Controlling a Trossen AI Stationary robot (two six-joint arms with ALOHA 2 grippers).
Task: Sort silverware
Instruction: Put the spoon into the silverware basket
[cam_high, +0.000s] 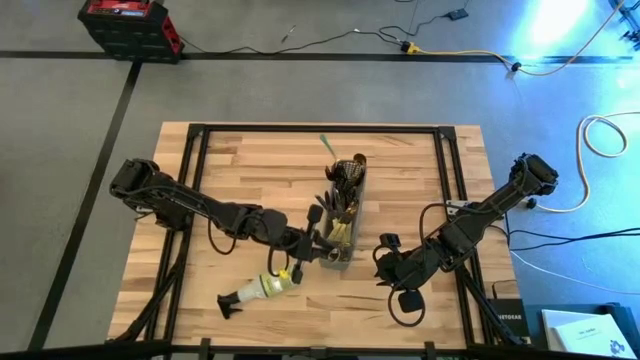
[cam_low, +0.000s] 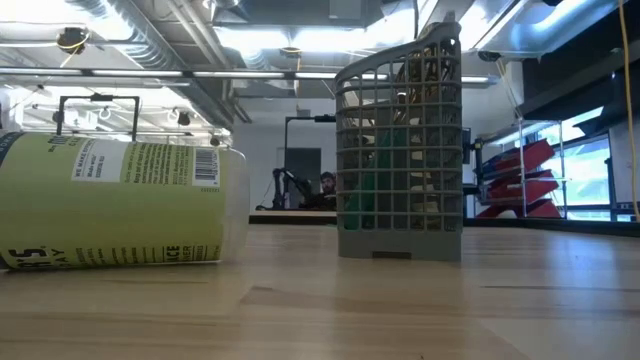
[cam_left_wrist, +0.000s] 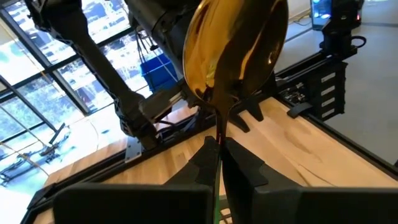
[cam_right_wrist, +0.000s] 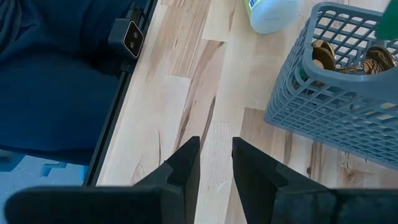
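Observation:
A grey mesh caddy (cam_high: 341, 215) stands upright mid-table with silverware (cam_high: 346, 182) standing in it, including one green handle (cam_high: 327, 145). The caddy (cam_low: 400, 150) also shows in the low view. My left gripper (cam_high: 320, 242) is at the caddy's near end, above the table, shut on a gold spoon (cam_left_wrist: 236, 50). To the caddy's right, my right gripper (cam_high: 386, 258) slants down over bare wood. In its wrist view its fingers (cam_right_wrist: 216, 146) stand open with nothing between them, and the caddy (cam_right_wrist: 336, 106) is close by. My left gripper pinches the gold spoon's neck (cam_left_wrist: 220, 127), just below the bowl, between its two fingers. The fingers lie along the spoon and are about level. The bowl stands out beyond the fingertips, clear of the table; the gripper hides the rest of the handle.
A clear spray bottle (cam_high: 262, 288) with a black nozzle lies on its side near the table's front edge, left of the caddy; its body (cam_low: 120, 200) shows in the low view. A black frame (cam_high: 200, 140) runs round the tabletop. Bare wood lies left and right of the caddy.

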